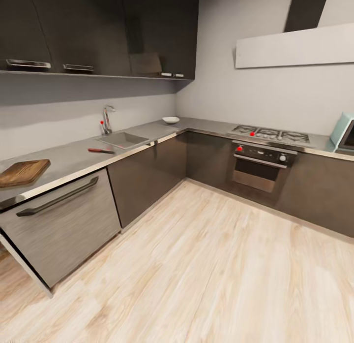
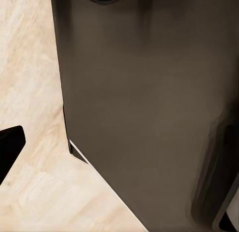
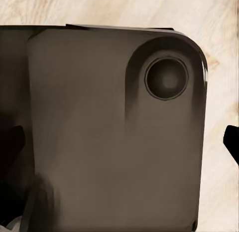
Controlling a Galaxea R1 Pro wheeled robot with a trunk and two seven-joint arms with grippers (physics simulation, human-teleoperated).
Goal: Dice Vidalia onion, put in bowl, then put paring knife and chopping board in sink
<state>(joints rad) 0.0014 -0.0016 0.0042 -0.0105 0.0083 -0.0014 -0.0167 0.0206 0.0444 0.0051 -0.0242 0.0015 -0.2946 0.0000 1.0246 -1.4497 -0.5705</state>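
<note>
You are standing off from the surface (image 1: 73, 158), claw states not readable in either wrist view, with the sink (image 1: 123, 139) ahead-left where the onion should lie unseen, paring knife (image 1: 101, 150) just beside the basin, chopping board (image 1: 22, 171) farther left, bowl (image 1: 170, 120) beyond, favouring the left arm.

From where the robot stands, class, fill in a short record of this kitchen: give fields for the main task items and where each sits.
Countertop: long grey L-shaped run along two walls
Sink: set into the countertop, tap behind it
Paring knife: flat on the countertop, just before the sink
Chopping board: on the countertop at the near end
Bowl: white, in the far corner
Onion: cannot tell from here
</note>
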